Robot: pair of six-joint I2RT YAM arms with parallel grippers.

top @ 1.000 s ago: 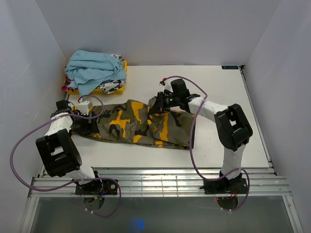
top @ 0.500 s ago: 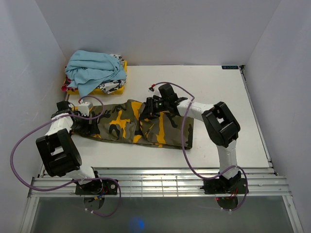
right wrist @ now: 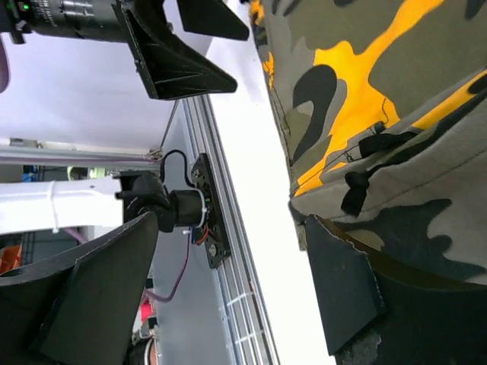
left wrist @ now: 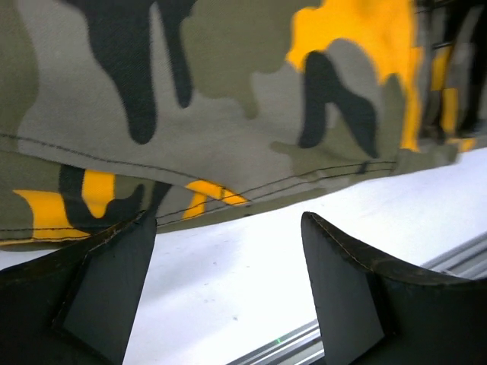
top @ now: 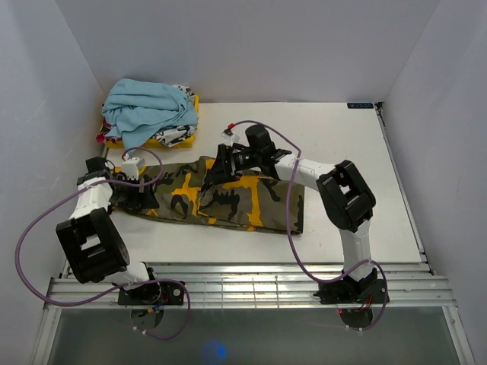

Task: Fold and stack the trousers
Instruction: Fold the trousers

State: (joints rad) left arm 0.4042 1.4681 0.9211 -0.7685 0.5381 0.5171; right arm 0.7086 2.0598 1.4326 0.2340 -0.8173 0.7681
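The camouflage trousers (top: pixel 228 201) lie flat across the middle of the table, folded into a long band. My left gripper (top: pixel 143 196) is low at their left end, open, with bare table between its fingers (left wrist: pixel 114 281) and the trousers' hem (left wrist: pixel 228 114) just ahead. My right gripper (top: pixel 216 170) hovers over the band's far edge near its middle, open and holding nothing. In the right wrist view the trousers (right wrist: pixel 365 99) lie beside its right finger (right wrist: pixel 342 289).
A light blue garment (top: pixel 148 110) is heaped on a black and white printed one (top: pixel 179 137) in a yellow bin at the back left corner. A metal rail (top: pixel 251 281) runs along the near edge. White walls enclose the table on three sides.
My right gripper moved left over the trousers and opened, letting go of the fabric it held raised; that fold now lies flat. The left gripper stayed put.
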